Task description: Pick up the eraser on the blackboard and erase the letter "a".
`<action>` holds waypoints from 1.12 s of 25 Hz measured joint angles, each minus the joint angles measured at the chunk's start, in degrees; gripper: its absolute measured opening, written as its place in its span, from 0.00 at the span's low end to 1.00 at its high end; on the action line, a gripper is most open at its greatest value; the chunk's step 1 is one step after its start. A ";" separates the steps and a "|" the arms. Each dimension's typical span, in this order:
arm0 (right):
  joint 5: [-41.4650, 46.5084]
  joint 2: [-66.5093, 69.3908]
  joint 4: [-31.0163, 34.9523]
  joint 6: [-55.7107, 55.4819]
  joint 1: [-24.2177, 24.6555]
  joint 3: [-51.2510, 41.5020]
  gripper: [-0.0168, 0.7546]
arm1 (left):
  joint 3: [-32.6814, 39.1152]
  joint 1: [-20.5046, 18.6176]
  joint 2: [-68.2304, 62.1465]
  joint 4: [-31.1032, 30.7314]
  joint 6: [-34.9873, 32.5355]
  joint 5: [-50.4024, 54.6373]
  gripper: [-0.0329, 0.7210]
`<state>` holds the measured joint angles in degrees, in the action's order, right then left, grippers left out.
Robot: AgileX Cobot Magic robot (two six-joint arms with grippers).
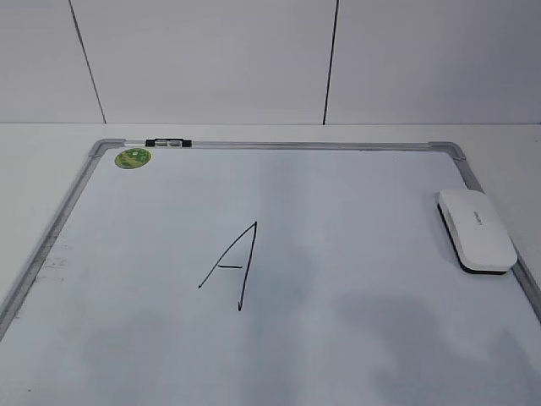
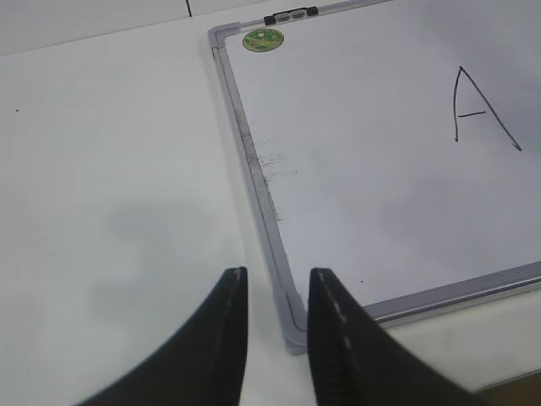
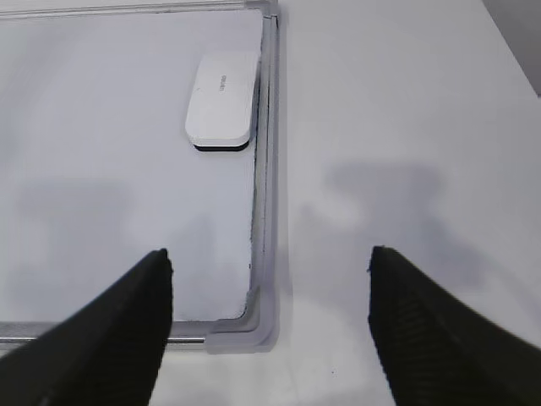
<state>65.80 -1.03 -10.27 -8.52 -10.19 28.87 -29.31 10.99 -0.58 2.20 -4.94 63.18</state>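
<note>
The white eraser (image 1: 476,230) lies flat on the blackboard (image 1: 355,254) against its right frame, nothing touching it. It also shows far ahead in the right wrist view, eraser (image 3: 222,100). No small letter "a" shows in any view; only a tall capital A (image 1: 232,266) stands mid-board. My right gripper (image 3: 270,254) is wide open and empty above the board's near right corner (image 3: 254,326). Over the near left corner (image 2: 292,326) my left gripper (image 2: 277,275) is open by a narrow gap, holding nothing. Neither gripper appears in the exterior view.
A green round sticker (image 1: 133,157) and a small black clip (image 1: 168,143) sit at the board's far left corner. White tabletop (image 2: 110,169) surrounds the board, and a pale panelled wall (image 1: 211,59) rises behind it.
</note>
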 joint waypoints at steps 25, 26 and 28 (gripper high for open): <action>0.00 0.00 0.00 0.06 9.95 0.00 0.77 | 0.00 -9.15 0.00 0.00 0.00 0.00 0.30; 0.00 0.00 0.00 0.06 9.95 0.00 0.77 | 0.00 -9.15 0.00 0.00 0.00 0.00 0.30; 0.00 0.00 0.00 0.06 9.95 0.00 0.77 | 0.00 -9.15 0.00 0.00 0.00 0.00 0.30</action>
<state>65.80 -1.03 -10.27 -8.45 -0.23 28.87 -29.31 1.84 -0.58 2.20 -4.94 63.18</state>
